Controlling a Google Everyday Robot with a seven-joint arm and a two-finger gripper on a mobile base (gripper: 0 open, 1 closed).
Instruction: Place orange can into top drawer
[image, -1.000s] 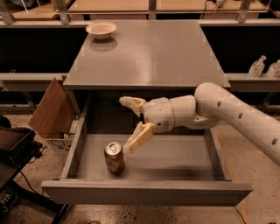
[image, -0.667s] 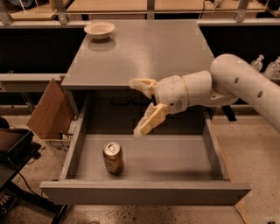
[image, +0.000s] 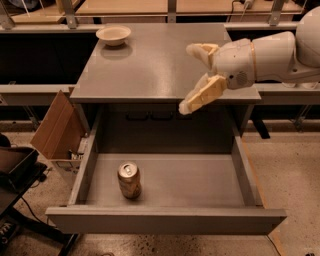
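Note:
The orange can (image: 129, 180) stands upright on the floor of the top drawer (image: 190, 180), at its front left. The drawer is pulled fully out of the grey cabinet. My gripper (image: 192, 77) is open and empty. It hangs above the cabinet top's right front edge, well above and to the right of the can, with one finger (image: 201, 50) up and the other (image: 200, 96) pointing down-left.
A cream shallow bowl (image: 113, 35) sits at the back left of the cabinet top (image: 150, 65). An open cardboard box (image: 57, 127) leans at the cabinet's left. A black object (image: 15, 170) stands at far left. Benches run behind.
My gripper has risen out of the drawer and moved up and to the right, away from the can. The can stays standing in the drawer.

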